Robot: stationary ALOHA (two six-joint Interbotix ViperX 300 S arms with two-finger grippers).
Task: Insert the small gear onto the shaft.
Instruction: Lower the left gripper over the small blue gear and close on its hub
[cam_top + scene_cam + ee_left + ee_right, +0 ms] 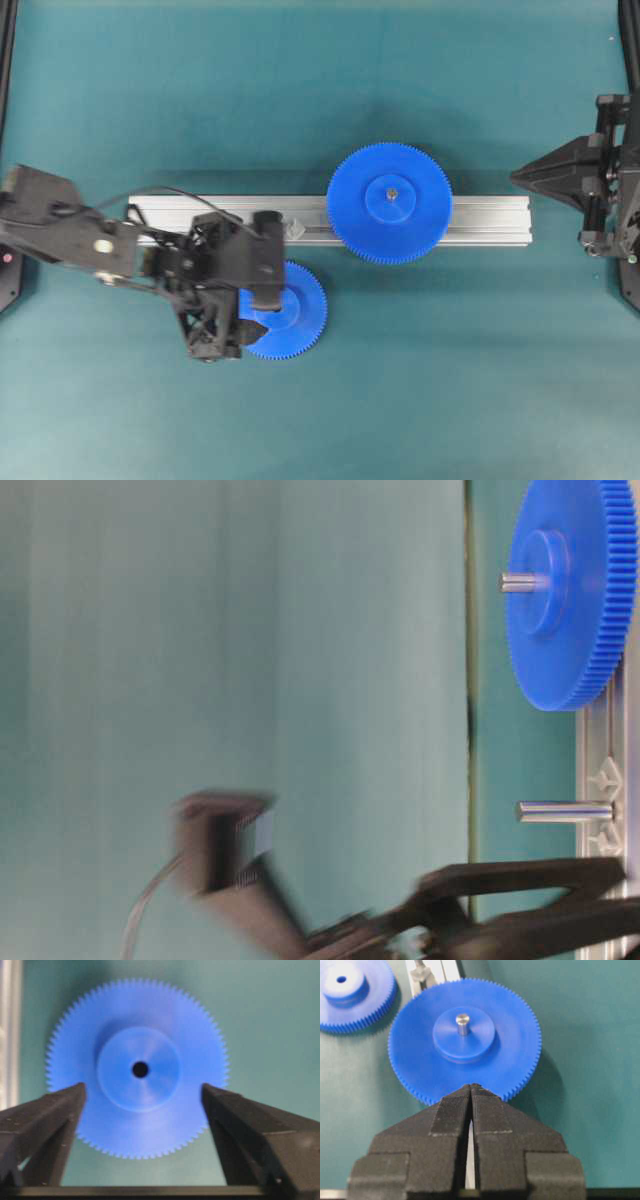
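Left end effector (140, 1110) wide apart over small gear (137, 1067).

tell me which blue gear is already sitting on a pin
The larger blue gear on the rail, with a metal pin through its hub. The small gear lies flat on the mat, its centre hole empty.

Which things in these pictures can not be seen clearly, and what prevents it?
- Small gear: overhead, the left gripper covers its left part.
- Shaft: overhead, hidden or too small beside the gripper.
- Left arm: table-level view, blurred.
- Larger gear: right wrist view, the shut right gripper covers its near edge.
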